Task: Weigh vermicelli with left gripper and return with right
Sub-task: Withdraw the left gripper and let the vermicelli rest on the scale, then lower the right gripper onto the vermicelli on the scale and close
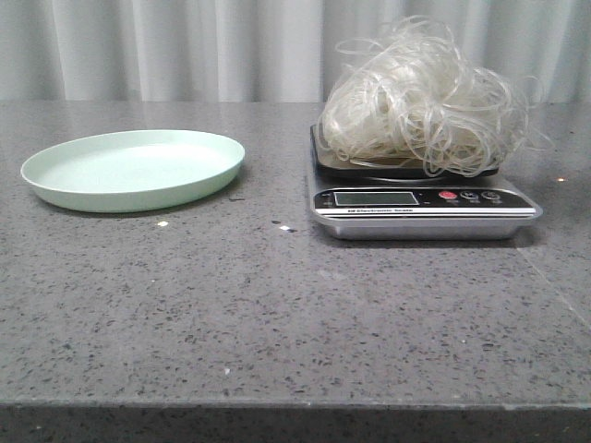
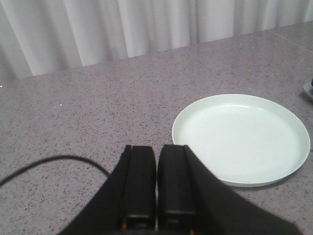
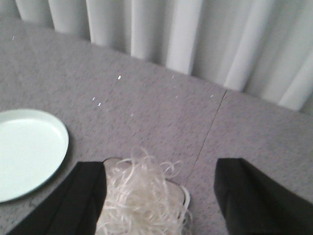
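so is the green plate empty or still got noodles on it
Empty. The green plate shows a bare surface in the front and left wrist views; the vermicelli sits piled on the scale instead.

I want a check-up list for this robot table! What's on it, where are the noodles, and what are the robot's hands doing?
Surface: grey speckled countertop.
Job's things: vermicelli heaped on the scale; green plate empty.
Clutter: small pale crumbs near the plate.
End effectors: left end effector shut, holding nothing; right end effector open above the vermicelli.
Cables: black cable by the left end effector.
Surroundings: pale curtain behind.
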`<action>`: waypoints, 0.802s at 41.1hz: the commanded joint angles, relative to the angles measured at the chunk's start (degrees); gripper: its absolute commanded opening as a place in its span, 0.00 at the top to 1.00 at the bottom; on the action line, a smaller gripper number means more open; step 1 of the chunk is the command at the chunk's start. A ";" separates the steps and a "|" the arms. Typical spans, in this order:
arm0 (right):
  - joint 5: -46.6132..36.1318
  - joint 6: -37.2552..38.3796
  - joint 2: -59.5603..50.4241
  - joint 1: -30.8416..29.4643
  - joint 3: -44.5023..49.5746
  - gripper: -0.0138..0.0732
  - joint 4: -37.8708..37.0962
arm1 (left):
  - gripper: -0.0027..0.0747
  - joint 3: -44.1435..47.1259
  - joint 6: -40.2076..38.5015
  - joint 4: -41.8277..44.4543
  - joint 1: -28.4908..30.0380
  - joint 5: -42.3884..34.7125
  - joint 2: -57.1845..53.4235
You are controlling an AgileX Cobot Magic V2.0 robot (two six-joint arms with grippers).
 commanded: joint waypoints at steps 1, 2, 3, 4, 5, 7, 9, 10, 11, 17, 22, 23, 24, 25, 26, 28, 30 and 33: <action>-0.76 -0.91 2.81 1.69 -2.57 0.15 0.13 | 0.79 -1.46 -0.34 -0.53 -0.02 -4.75 0.14; -0.14 -0.91 3.58 2.16 -2.57 0.15 0.13 | 0.79 -1.46 -0.34 -0.53 -0.02 -4.75 0.14; 0.34 -0.91 4.52 2.47 -2.57 0.15 0.13 | 0.79 -1.46 -0.34 -0.53 -0.02 -4.75 0.14; 0.91 -0.91 5.42 2.88 -2.57 0.15 0.13 | 0.79 -1.46 -0.34 -0.53 -0.02 -4.75 0.14; 1.40 -0.91 6.04 3.27 -2.57 0.15 0.13 | 0.79 -1.46 -0.34 -0.53 -0.02 -4.75 0.14; 2.30 -0.91 7.37 3.95 -2.57 0.15 0.13 | 0.79 -1.46 -0.34 -0.53 -0.02 -4.75 0.14; 2.64 -1.02 8.59 4.56 -2.57 0.15 0.13 | 0.79 -1.46 -0.34 -0.53 -0.02 -4.75 0.14; 2.72 -1.25 9.25 4.77 -2.57 0.15 0.13 | 0.79 -1.46 -0.34 -0.53 -0.02 -4.75 0.14; 2.72 -1.52 9.84 5.04 -2.57 0.15 0.13 | 0.79 -1.46 -0.34 -0.53 -0.02 -4.75 0.14; 3.00 -3.67 13.01 5.54 -2.57 0.15 0.13 | 0.79 -1.46 -0.34 -0.53 -0.02 -4.75 0.14; 4.14 -3.67 16.11 5.54 -2.57 0.15 -0.15 | 0.79 -1.46 -0.34 -0.53 -0.02 -4.66 0.14; 4.38 -3.67 16.65 5.54 -2.57 0.15 -0.30 | 0.79 -1.46 -0.34 -0.53 -0.02 -4.66 0.14; 4.52 -3.67 17.41 5.54 -2.57 0.15 -0.31 | 0.79 -1.46 -0.34 -0.53 -0.02 -4.66 0.14; 4.65 -3.67 17.96 5.54 -2.57 0.15 -0.31 | 0.79 -1.46 -0.34 -0.53 -0.02 -4.66 0.14; 4.70 -3.67 18.74 5.54 -2.57 0.15 -0.31 | 0.79 -1.46 -0.34 -0.53 -0.02 -4.63 0.14; 4.70 -3.67 19.86 5.54 -2.57 0.15 -0.31 | 0.79 -1.46 -0.34 -0.53 -0.02 -4.63 0.14; 4.70 -3.67 21.12 5.54 -2.57 0.15 -0.31 | 0.79 -1.46 -0.34 -0.53 -0.02 -4.63 0.14; 4.98 -3.67 22.78 5.54 -2.57 0.15 -0.31 | 0.79 -1.46 -0.34 -0.53 -0.02 -4.63 0.14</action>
